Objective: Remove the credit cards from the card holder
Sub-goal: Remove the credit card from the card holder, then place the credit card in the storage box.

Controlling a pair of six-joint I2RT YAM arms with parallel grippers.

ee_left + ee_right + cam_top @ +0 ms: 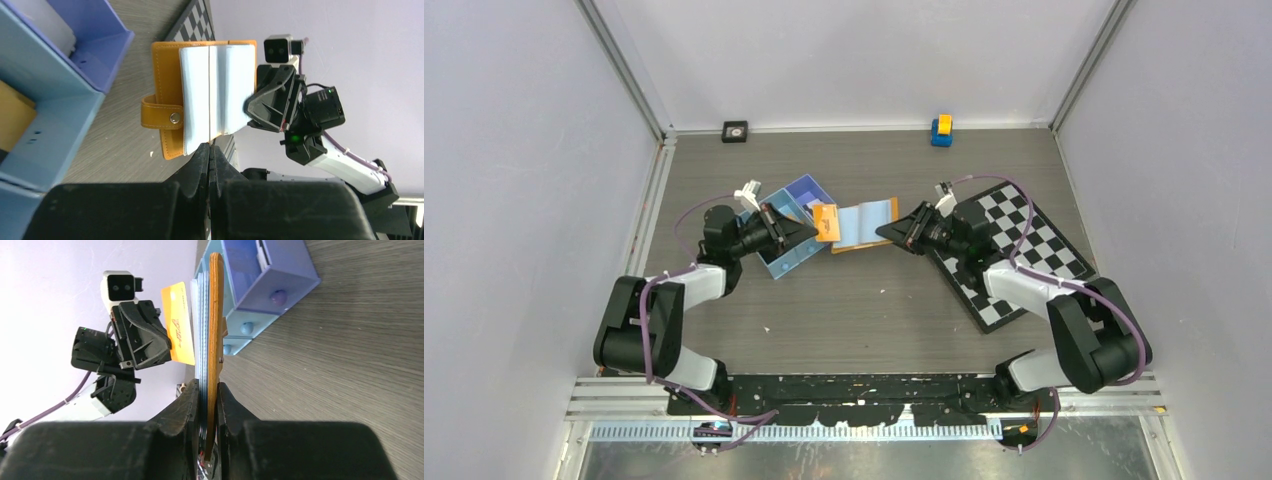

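The right gripper (207,387) is grasping the card holder (864,222) by one edge, its fingers (187,400) pinching the orange leather-look cover and the pale blue sleeves together. The holder is lying open, pale side up. It is not touching the surface (854,310). A strap (160,116) with a metal snap is sticking out from the holder's cover on the side away from the right gripper.

The left gripper (814,226) is hovering just beside the holder's opposite edge. Its fingers are clenched on a credit card (177,330), which is orange rather than pale. The card is sitting outside the sleeves, just beside them and roughly parallel to the holder. A slanted line of dark print is showing on the card's face, but it is too small to read. No brand or lettering is showing on the holder itself.

A blue tray (782,262) is standing just beyond the holder on the left gripper's side, partly under that gripper. A black and white checkerboard mat (1049,240) is lying on the holder's other side, under the right arm.
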